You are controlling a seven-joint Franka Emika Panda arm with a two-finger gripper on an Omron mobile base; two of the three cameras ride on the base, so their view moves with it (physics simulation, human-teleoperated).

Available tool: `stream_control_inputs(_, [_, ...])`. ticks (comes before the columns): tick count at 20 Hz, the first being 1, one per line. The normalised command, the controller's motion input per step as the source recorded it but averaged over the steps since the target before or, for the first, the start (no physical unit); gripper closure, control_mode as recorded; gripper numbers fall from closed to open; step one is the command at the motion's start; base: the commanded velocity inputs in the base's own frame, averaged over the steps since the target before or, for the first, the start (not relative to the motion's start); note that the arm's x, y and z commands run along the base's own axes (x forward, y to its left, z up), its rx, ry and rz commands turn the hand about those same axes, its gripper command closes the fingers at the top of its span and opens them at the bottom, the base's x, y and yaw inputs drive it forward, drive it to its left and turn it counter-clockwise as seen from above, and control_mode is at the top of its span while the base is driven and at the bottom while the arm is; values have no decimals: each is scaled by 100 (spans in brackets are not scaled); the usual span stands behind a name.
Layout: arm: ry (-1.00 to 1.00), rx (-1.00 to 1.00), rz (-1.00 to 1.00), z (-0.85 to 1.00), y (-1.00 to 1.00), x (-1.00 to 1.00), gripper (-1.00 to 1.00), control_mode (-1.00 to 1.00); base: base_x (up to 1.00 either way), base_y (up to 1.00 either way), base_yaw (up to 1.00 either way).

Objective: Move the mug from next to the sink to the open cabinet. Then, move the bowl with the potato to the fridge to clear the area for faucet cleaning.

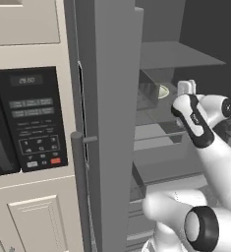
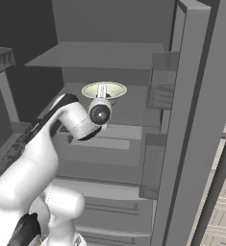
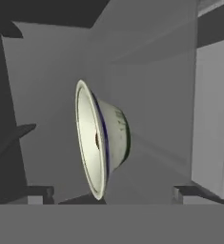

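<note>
The wide, shallow pale green-cream bowl (image 2: 104, 89) sits on an inner shelf (image 2: 129, 108) of the tall grey stainless-look fridge (image 1: 104, 123), roughly mid-height, around the middle of the shelf's depth; it is upright in the right base view, which fits a bowl set down for storage rather than one carried. The tool (image 3: 111, 193) stands just on the near side of it with its two dark tips spread wide, one at each lower corner of the hand view, and nothing between them, so it is open and holds nothing. Judgement: the bowl step looks placed, and the arm is free to back out. View differences: the hand view, rolled sideways, shows the bowl's interior with a small dark brown roundish potato (image 3: 96, 140) in it, plus the blue rim line and darker underside; neither base view shows the potato. The left base view shows just a sliver of the bowl past the open fridge door (image 1: 107, 147), and also the black-panelled built-in microwave (image 1: 31, 120) left of the fridge. The right base view gives the shelf layout and lower drawers (image 2: 114, 211).
</note>
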Motion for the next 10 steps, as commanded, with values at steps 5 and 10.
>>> stream_control_inputs(5, [-5, 0, -2, -14, 0, -100, -100, -100, 0, 0, 0])
stream_control_inputs(10, [4, -3, 0, -66, 12, -100, -100, -100, 0, 0, 0])
